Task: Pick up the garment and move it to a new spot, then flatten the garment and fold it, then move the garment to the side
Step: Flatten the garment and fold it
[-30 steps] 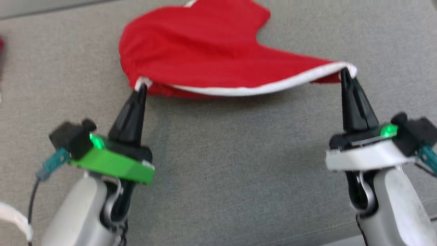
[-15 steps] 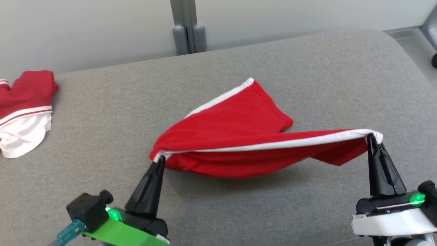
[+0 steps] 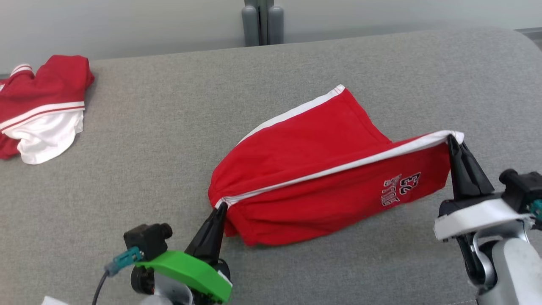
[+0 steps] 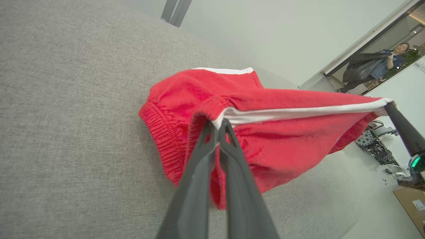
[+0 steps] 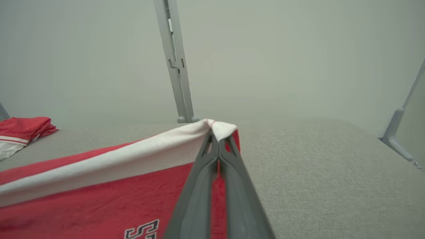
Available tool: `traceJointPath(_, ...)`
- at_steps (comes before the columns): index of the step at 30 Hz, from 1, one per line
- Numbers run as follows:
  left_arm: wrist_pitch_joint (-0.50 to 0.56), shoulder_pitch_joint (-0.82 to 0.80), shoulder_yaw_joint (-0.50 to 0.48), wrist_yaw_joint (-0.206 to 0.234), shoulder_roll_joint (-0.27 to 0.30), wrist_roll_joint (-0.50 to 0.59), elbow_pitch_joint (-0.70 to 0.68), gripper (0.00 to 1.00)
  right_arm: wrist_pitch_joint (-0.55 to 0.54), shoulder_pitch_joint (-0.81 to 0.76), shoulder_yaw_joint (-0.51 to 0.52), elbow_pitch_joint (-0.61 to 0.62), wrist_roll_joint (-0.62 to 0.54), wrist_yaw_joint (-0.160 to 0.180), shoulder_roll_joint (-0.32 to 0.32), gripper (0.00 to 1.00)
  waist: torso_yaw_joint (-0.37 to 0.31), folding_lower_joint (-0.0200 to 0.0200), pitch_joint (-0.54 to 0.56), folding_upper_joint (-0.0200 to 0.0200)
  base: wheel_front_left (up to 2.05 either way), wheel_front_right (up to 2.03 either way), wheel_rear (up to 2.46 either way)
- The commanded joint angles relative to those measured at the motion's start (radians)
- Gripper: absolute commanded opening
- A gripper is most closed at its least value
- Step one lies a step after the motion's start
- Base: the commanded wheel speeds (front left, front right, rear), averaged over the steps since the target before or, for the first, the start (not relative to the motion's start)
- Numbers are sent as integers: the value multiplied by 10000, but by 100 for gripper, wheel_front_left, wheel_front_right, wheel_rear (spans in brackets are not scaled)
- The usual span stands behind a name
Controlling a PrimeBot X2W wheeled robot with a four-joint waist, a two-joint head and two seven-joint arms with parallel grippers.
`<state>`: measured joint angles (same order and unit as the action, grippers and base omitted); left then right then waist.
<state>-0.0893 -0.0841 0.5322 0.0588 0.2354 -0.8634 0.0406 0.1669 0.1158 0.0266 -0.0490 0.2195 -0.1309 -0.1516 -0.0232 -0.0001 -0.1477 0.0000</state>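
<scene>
Red garment (image 3: 322, 169) is held stretched near the middle of the grey fabric tabletop (image 3: 169, 148), its far leg lying on it. Its white-striped edge is pinched by the left gripper (image 3: 220, 207) at the waistband and the right gripper (image 3: 451, 140) at the hem.

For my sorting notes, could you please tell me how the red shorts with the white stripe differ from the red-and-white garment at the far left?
The red shorts are stretched between the left end effector and right end effector, both shut on the striped edge; the red-and-white garment lies bunched and untouched. The shorts carry a printed 23; the other has a broad white panel. Both are red with white trim.
</scene>
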Motion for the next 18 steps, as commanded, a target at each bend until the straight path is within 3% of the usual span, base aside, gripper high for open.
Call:
traceJointPath(1, 56, -463, -90, -71, -132, -128, 299, 0, -66, 544, -104, -337, 8, 2, -193, 0, 488, 1, -532, 0, 0, 0, 0)
traceJointPath(11, 590, -2753, -40, -379, -1024, -436, 2356, 0, -631, 3937, -1584, -3384, 351, 2, -1407, 0, 1424, 1, -1570, 0, 0, 0, 0)
traceJointPath(18, 481, -3618, 52, -602, -1387, -461, 3207, 0, -782, 5600, -2192, -5354, 736, 2, -1738, 0, 1932, 1, -1895, 0, 0, 0, 0)
